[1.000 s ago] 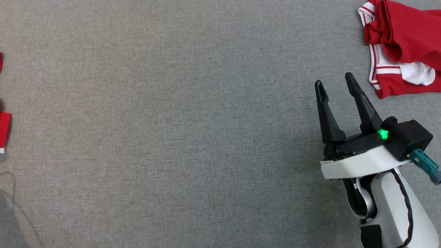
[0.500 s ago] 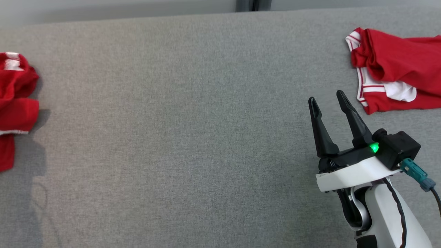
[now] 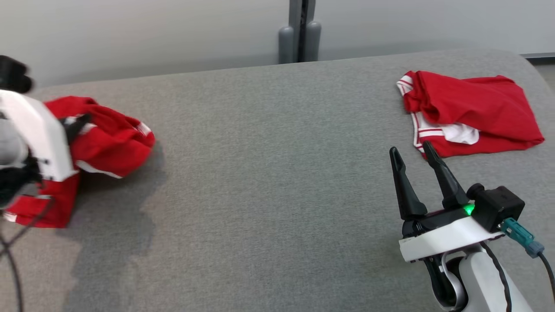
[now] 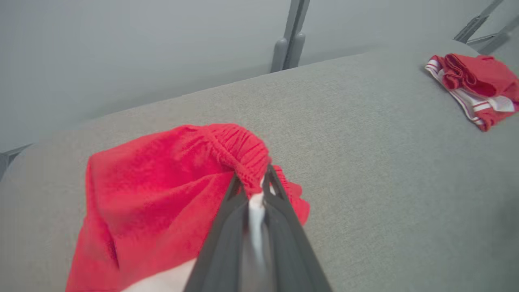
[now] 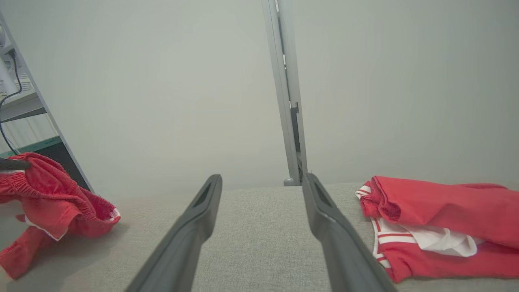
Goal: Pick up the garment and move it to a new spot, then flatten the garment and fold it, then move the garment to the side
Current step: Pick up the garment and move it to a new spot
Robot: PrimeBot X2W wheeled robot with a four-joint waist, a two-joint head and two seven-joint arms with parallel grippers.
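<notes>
Since the head camera has tipped up over the last second, the head view now takes in the far edge of the table [image 3: 260, 173] and the grey post [image 3: 299, 34] behind it. That shift is the camera's, not the cloth's. Far left of the post, the left pincer [image 3: 80, 121] is clamped on the garment [image 3: 112, 143], a bunched red piece with white trim, partly raised above its shadow. Right of the post lies a second red garment [image 3: 472, 108]. The right pincer [image 3: 409, 147] stands just short of it, jaws wide and empty.

In the left wrist view the fingers [image 4: 235, 198] are narrow on the garment's gathered waistband, and the rest sags towards the table, near and left of the post.

In the right wrist view the two fingers are spread with nothing between them. The post is straight ahead, the garment low to its left and the second one to its right.

I judge the pickup made. The bare table in front of the post looks the likely new spot, and flattening and folding are not yet begun.
</notes>
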